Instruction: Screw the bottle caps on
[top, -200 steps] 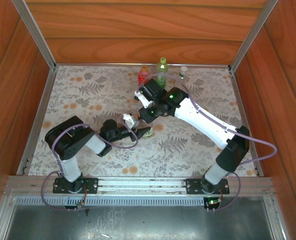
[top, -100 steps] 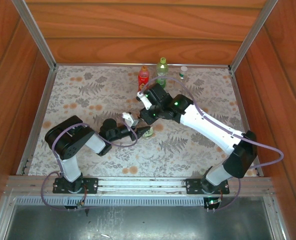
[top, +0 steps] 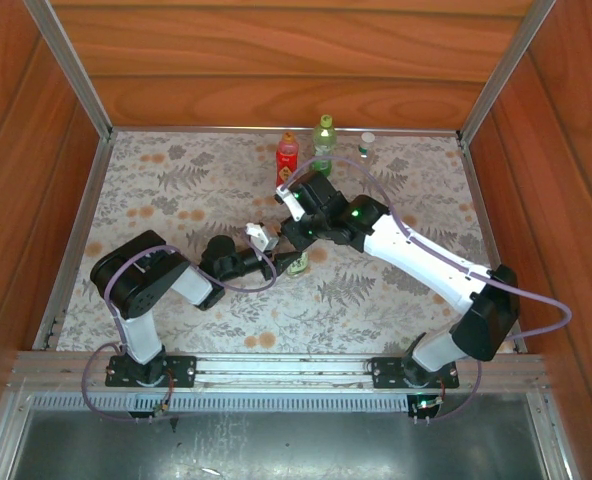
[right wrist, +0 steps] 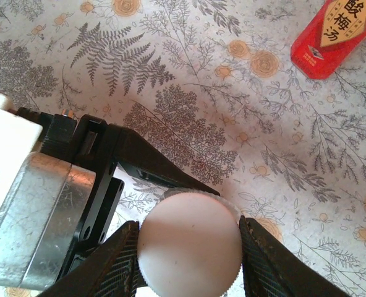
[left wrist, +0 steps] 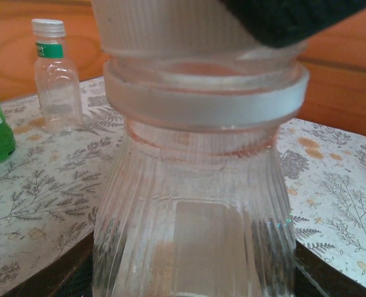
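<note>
Since your right gripper (right wrist: 189,249) is the one on the job, start there: its two fingers (right wrist: 116,265) are pinched in on either side of the white cap (right wrist: 189,238), so a narrow grip with the cap snug between the pads. In the right wrist view you're looking straight down on the cap's smooth top, with a bit of ribbed edge peeking out.

That cap sits right on the neck of the clear bottle (left wrist: 195,210). In the left wrist view the ribbed skirt is just above the neck ring, and a black finger of the right gripper crosses the top right corner. Honestly can't tell how far down the thread it is.

Your left gripper (top: 278,263) has the clear bottle clamped around its ribbed body, with dark pads showing low on both sides of it in the left wrist view. The bottle stands upright in that frame. Whether its base touches the table (top: 166,200), I can't say.

From the top camera, the two grippers meet near the middle of the fern-print table, right one above left.

Further out, three more bottles stand along the far edge. There's the red bottle (top: 288,153), the green bottle (top: 323,140) just beside it, and a small capped labelled bottle (top: 366,145) a bit further right.
</note>
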Tool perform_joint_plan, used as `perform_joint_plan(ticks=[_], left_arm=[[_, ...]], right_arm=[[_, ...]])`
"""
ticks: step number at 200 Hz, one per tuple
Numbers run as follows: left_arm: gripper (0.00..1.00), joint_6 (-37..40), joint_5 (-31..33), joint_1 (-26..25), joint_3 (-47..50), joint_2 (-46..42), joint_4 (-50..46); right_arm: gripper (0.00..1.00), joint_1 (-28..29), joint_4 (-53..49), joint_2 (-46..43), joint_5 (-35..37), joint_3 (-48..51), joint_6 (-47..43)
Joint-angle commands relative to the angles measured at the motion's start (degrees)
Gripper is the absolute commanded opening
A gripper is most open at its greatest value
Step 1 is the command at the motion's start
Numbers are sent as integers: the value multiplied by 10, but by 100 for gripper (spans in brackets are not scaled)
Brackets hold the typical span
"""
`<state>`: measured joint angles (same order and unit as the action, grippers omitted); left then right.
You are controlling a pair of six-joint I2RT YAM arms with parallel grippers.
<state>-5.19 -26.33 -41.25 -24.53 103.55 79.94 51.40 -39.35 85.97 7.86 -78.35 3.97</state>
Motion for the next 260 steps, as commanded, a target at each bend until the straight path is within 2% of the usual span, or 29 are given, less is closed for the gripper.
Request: perform_joint_plan(ticks=[1,100,156,173,196,260], left_arm=[[56,-5,-7,5,-12,-5,-30],[56,7,-6,4,-12,-25,-74],[56,12,-7,5,-14,-30,-90],[57,13,-8,5,-14,-30,-92],[57,13,-9,5,-16,-31,-93],[56,23,-7,5,-14,-35,-100]], right_arm=[[44,11,-16,-3,5,19,-6],[45,9,20,-23,25,51,10],[51,7,34,-36,27,63,17],[56,7,35,-41,32,66,16],[67,7,35,-48,32,70,14],[83,1,30,-95,11,70,6]])
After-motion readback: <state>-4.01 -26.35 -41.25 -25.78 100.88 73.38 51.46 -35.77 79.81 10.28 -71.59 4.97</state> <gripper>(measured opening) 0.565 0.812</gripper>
